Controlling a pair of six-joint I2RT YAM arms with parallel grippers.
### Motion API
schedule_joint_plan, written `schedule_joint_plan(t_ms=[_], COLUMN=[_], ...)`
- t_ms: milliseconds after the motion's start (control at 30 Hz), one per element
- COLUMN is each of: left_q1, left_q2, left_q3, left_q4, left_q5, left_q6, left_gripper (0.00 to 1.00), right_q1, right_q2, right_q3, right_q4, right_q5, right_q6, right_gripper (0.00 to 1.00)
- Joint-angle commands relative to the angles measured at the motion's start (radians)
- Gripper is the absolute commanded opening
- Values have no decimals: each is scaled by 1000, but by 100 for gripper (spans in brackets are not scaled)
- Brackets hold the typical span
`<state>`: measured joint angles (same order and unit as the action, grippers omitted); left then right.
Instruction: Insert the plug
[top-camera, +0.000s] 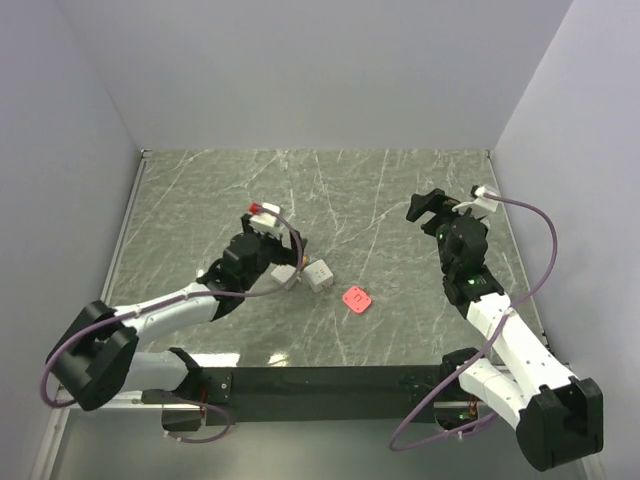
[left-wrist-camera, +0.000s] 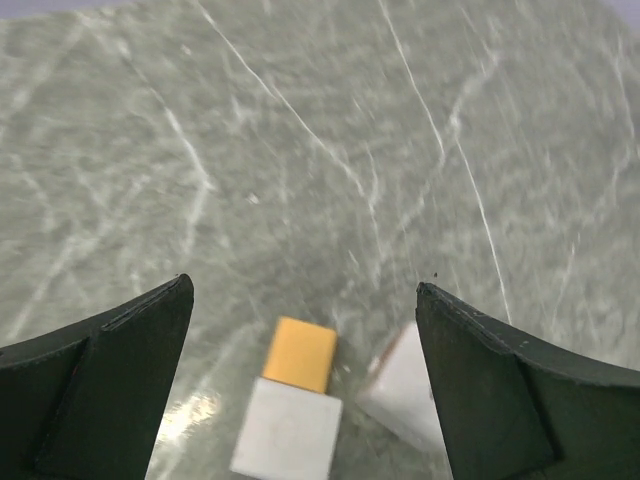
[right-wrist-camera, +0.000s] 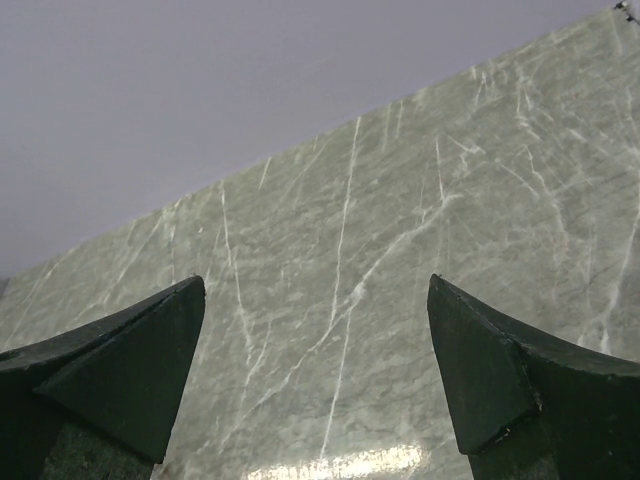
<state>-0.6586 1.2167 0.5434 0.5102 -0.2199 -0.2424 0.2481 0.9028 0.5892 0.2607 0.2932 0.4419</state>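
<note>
Between pale walls: green marbled tabletop, white-veined.

On the surface, plug and block lie side by side, block to the right. The plate lies right of both, nearer the front edge.

My left arm and right arm are white links with black joints and blocky black bases, each trailing a looping purple cable. I see dark matte wedge-shaped fingers, and a small green light on the right forearm.
</note>
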Motion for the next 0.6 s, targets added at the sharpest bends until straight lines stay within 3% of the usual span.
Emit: schedule_joint_plan(t_ms=[0,567], left_q1=[-67,-177], left_q2=[56,208], left_q3=[18,70], left_q4=[51,-16], left_q5=[33,223], left_q6=[98,164], left_gripper=[100,99], right_q1=[-4,-3], right_q2=[37,93], right_q3=[32,58], right_q4=[41,34], right_q5=[-29,-58], right_q6=[12,14], right_gripper=[98,97])
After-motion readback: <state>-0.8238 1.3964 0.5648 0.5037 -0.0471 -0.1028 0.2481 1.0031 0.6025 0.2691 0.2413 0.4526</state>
